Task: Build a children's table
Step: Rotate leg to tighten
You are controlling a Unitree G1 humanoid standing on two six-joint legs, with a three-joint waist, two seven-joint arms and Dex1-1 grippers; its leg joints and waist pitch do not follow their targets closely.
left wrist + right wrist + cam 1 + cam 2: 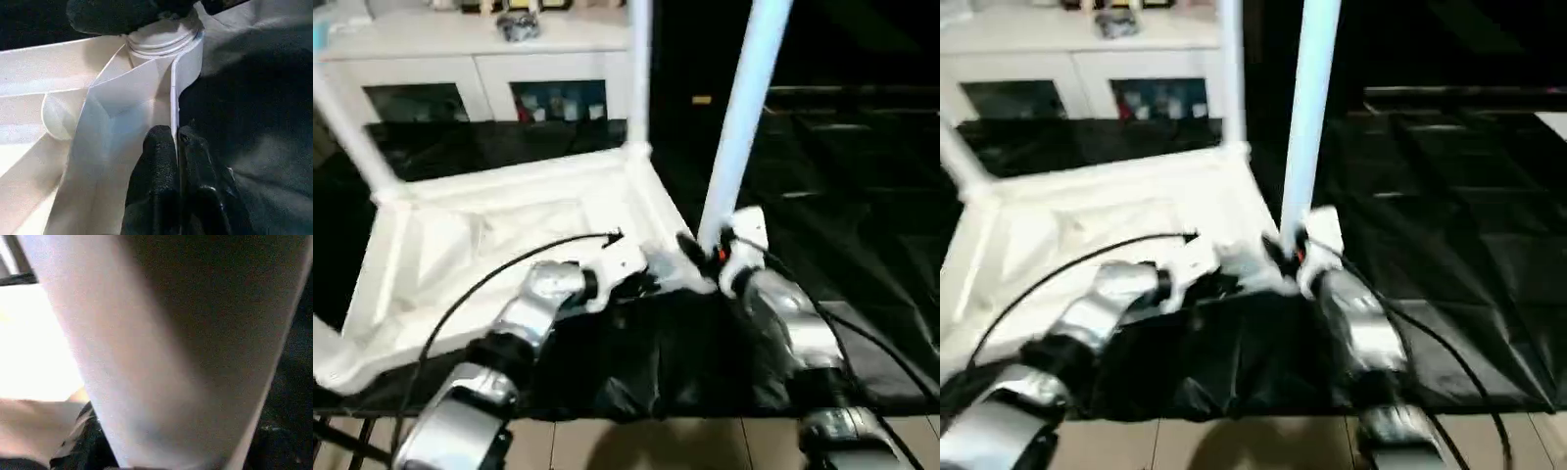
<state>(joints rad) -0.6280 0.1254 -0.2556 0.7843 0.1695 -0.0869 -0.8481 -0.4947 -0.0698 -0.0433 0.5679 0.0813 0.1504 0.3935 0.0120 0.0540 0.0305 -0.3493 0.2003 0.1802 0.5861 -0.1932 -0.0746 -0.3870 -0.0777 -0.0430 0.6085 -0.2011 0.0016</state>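
Your tabletop [499, 245] lies upside down on the black-covered worktop [862, 245], ribbed side up, so its corner sockets face you and the legs can go in from above. Two legs already stand in the far corners – one at the far left [347, 137], one at the far right [639, 78]. Your left claw [177, 161] is pinched shut on the thin rim of the tabletop just beside the near right corner, which I take as bracing the top so it won't slide or tip. Your right claw [705, 250] is wrapped around the base of a third leg [744, 108], holding it nearly upright at that same corner socket [164, 39] – whether it is fully seated I can't tell. Behind stands a white cabinet [480, 69] with glass doors; small blurred items sit inside.
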